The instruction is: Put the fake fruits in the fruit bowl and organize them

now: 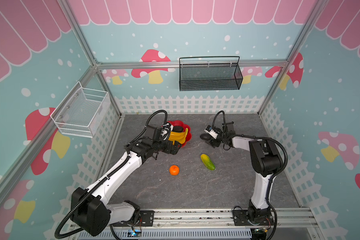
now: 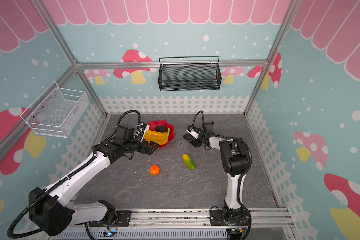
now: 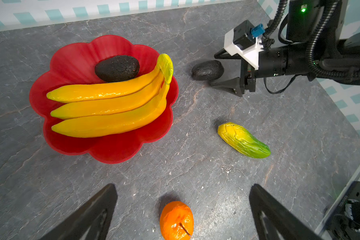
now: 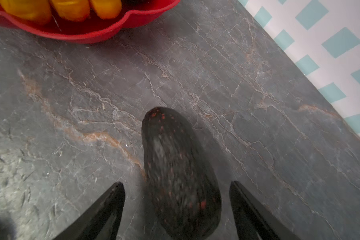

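Note:
The red flower-shaped fruit bowl (image 1: pixel 188 133) (image 2: pixel 171 135) (image 3: pixel 112 151) (image 4: pixel 92 35) holds a yellow banana bunch (image 1: pixel 178 137) (image 2: pixel 156 136) (image 3: pixel 108 108) and a black avocado (image 1: pixel 177 128) (image 3: pixel 116 68). A second avocado (image 1: pixel 204 136) (image 2: pixel 187 136) (image 3: pixel 207 70) (image 4: pixel 179 176) lies on the table right of the bowl. My right gripper (image 4: pixel 176 184) (image 3: pixel 213 70) is open around it, with a gap at each finger. An orange (image 1: pixel 174 170) (image 3: pixel 176 220) and a yellow-green fruit (image 1: pixel 207 162) (image 3: pixel 244 140) lie nearer the front. My left gripper (image 3: pixel 183 187) (image 1: pixel 175 147) hangs open and empty by the bowl's front edge.
A white wire basket (image 1: pixel 81 110) hangs on the left wall and a black mesh basket (image 1: pixel 210 76) on the back wall, both above the table. The left arm's wrist covers the bowl's left side in both top views.

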